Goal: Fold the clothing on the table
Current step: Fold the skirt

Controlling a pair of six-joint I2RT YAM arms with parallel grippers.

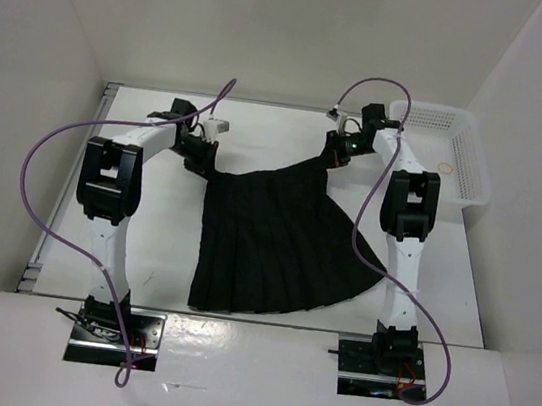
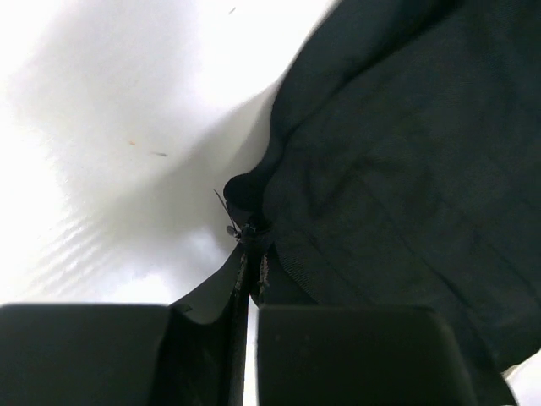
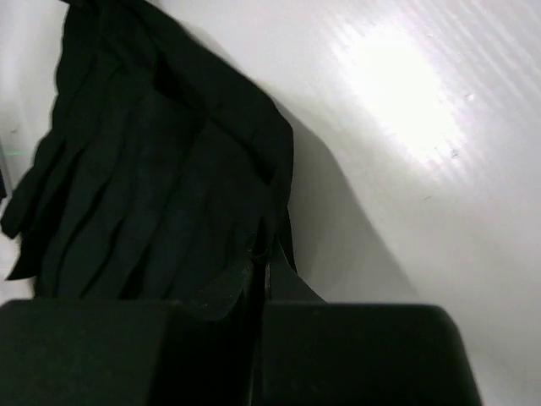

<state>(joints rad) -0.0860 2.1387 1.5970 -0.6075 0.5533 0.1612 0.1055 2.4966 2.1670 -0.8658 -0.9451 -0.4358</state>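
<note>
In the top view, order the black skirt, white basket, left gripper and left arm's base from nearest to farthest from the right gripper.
From the right gripper:
1. black skirt, pinched in it at the far right corner
2. white basket, to its right
3. left gripper, across the skirt's far edge
4. left arm's base, near left edge

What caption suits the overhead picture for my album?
The left gripper and right gripper pinch the black skirt by its far corners on the table.
</note>
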